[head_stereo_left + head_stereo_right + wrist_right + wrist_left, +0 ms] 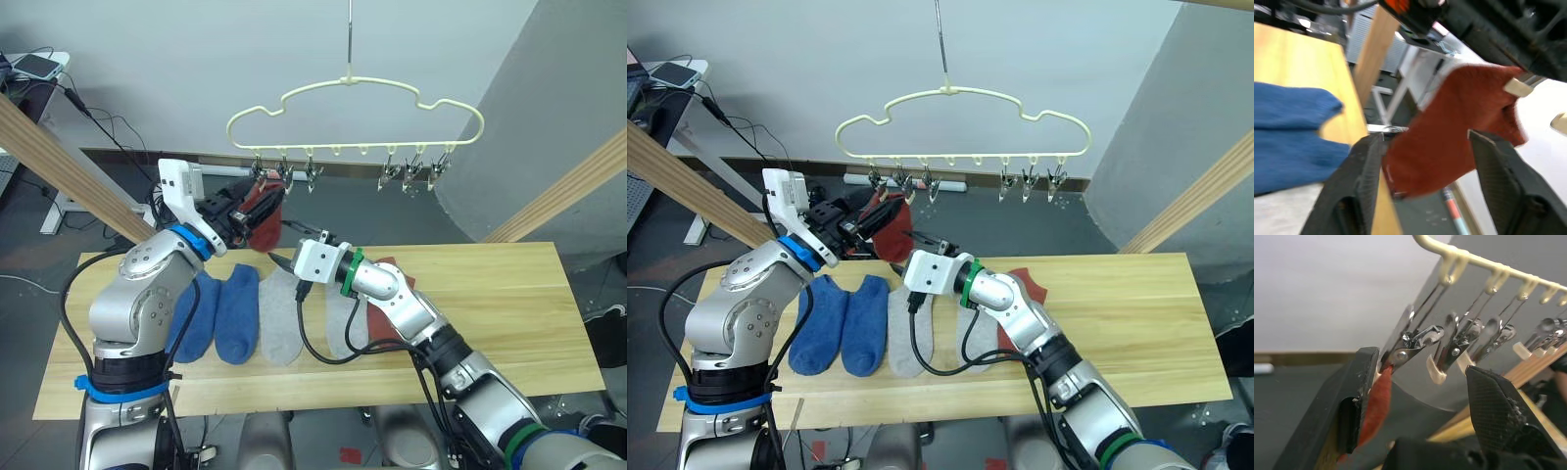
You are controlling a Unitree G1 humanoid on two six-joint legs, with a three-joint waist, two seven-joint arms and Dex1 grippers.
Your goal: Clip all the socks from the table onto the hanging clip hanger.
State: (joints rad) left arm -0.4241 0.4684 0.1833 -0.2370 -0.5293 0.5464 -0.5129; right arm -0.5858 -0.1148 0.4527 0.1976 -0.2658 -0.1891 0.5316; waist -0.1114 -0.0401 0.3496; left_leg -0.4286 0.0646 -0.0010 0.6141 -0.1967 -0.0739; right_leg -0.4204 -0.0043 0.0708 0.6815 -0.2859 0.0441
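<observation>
Left gripper (245,208) is raised to the left end of the clip hanger (355,103). Its fingers (1359,396) are spread, one pad resting against the brick red sock (265,217), the other pad clear of it. You can see in the left wrist view that the sock's top edge sits at the mouth of the end clip (1410,340); whether the clip already bites the fabric I cannot tell.

The sock hangs with its long axis vertical, directly below that clip and above the worktop (490,313).

Right gripper (290,262) is just below and to the right of the sock, fingers released, with the sock's lower part lying between them in the right wrist view, not pinched.

On the worktop: two blue socks (217,313), two grey socks (279,318), a second red sock (392,284) under the right arm.

Judgement: the left arm is nearer the clip; seating the edge in it is the open step.
</observation>
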